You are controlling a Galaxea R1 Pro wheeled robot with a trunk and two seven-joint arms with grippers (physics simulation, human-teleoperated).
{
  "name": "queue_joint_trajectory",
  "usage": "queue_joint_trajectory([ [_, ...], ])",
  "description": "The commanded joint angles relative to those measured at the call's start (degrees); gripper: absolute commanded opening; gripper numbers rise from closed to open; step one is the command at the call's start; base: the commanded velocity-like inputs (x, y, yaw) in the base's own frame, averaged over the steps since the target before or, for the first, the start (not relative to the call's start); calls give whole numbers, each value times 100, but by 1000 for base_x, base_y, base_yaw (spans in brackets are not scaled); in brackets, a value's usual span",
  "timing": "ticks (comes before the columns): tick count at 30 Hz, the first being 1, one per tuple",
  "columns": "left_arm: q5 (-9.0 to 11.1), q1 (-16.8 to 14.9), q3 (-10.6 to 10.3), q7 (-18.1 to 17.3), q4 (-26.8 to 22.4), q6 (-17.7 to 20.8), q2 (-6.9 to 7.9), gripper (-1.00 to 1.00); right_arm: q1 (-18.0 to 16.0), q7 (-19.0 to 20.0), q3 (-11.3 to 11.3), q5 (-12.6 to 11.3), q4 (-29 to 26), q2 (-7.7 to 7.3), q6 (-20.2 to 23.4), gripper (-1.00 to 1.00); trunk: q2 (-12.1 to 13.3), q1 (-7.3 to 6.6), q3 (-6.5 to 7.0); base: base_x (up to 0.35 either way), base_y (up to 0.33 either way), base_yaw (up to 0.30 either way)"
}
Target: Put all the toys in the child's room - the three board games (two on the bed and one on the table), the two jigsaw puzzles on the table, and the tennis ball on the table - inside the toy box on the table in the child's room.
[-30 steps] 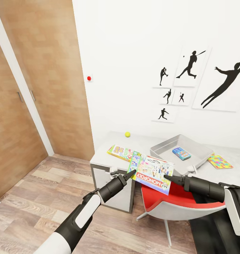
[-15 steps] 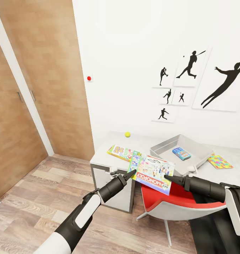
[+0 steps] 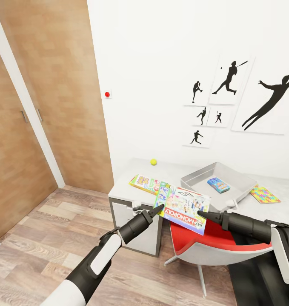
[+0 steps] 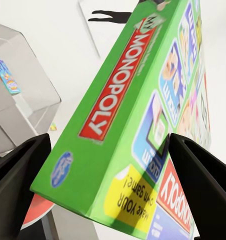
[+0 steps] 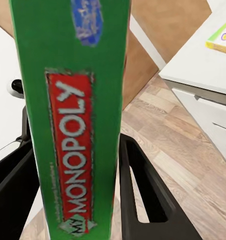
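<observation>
— Where's the Monopoly box (image 3: pixel 183 208)?
— Held tilted above the red chair (image 3: pixel 204 244), near the toy box (image 3: pixel 240 180): left gripper (image 3: pixel 159 208) and right gripper (image 3: pixel 201 214) each clamp an opposite edge.
— The blue game (image 3: pixel 218 185)?
— Inside the box.

— What sort of place is it?

— A child's room in a home. White walls carry black baseball-player prints (image 3: pixel 236 95), and a red button (image 3: pixel 107 94) sits near the corner.

— What else shows that?

— A wood-plank floor (image 3: pixel 46 238) and tall wood-panelled doors (image 3: pixel 21 127), like a built-in wardrobe. A pale grey surface (image 3: pixel 170 170) with white drawer fronts stands against the wall, with a red chair (image 3: pixel 204 246) at it.

— And why a child's?

— The toys. On the surface lie a yellow ball (image 3: pixel 153 161), a bright game box (image 3: pixel 143 182), a jigsaw puzzle (image 3: pixel 264 194) and a grey bin (image 3: pixel 242 180) with a blue game (image 3: pixel 218 185) in it. A Monopoly box (image 3: pixel 184 208) shows too.
</observation>
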Motion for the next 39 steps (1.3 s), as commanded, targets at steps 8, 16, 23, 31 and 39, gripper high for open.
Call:
queue_joint_trajectory([
  [8,33,-7,8,87,13,11,-2,-100,-5,42,11,-210,-6,1,177,-100,-12,3,-12,0,0,0],
  [16,31,-7,2,80,13,9,-2,100,-6,42,2,-215,-6,1,177,-100,-12,3,-12,0,0,0],
  [23,31,-11,1,109,18,35,-2,100,-6,43,0,-213,-4,1,177,-100,-12,3,-12,0,0,0],
  [31,23,-37,-4,373,33,75,2,100,-9,37,-36,-209,-6,-10,177,-100,-12,3,-12,0,0,0],
  [39,24,-40,-7,868,31,121,18,100,-27,0,-69,-203,-8,-37,177,-100,-12,3,-6,0,0,-82],
])
